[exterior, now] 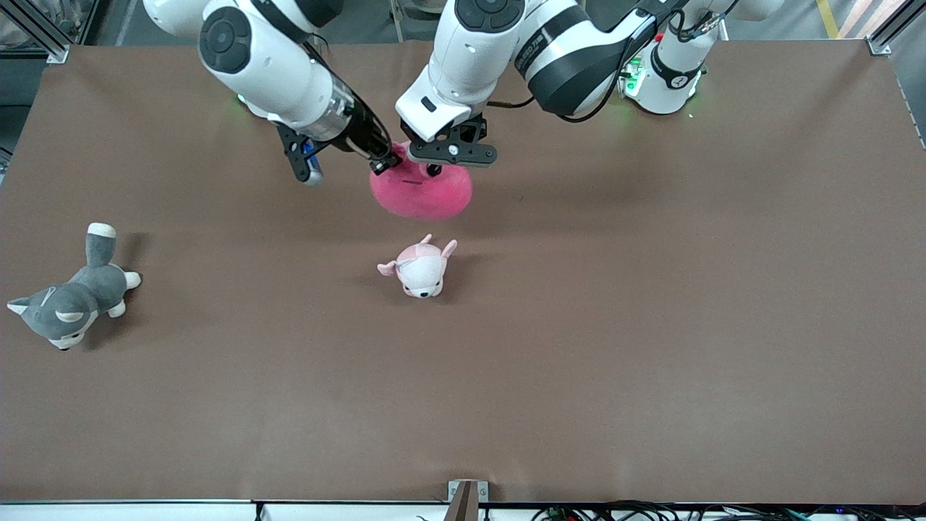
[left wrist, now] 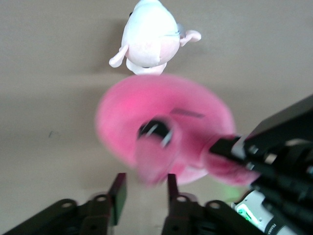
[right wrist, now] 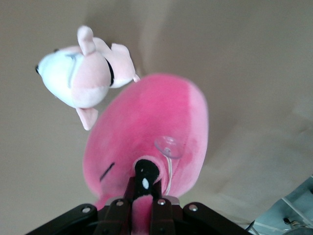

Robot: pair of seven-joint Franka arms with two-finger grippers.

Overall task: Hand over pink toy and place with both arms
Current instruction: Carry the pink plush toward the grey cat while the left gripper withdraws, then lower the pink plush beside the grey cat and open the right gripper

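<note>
The pink toy (exterior: pixel 423 189), a round hot-pink plush, hangs in the air over the middle of the table toward the robots' bases. My right gripper (exterior: pixel 381 161) is shut on a lobe of it beside a dark eye; the right wrist view shows the fingers (right wrist: pixel 145 183) pinching pink fabric of the toy (right wrist: pixel 146 127). My left gripper (exterior: pixel 441 168) is open right above the toy. In the left wrist view its fingers (left wrist: pixel 145 188) stand apart with a lobe of the toy (left wrist: pixel 161 127) at their tips, not clamped.
A small pale pink-and-white plush (exterior: pixel 419 269) lies on the brown table (exterior: pixel 651 325), nearer the front camera than the toy. A grey-and-white husky plush (exterior: pixel 69 300) lies at the right arm's end of the table.
</note>
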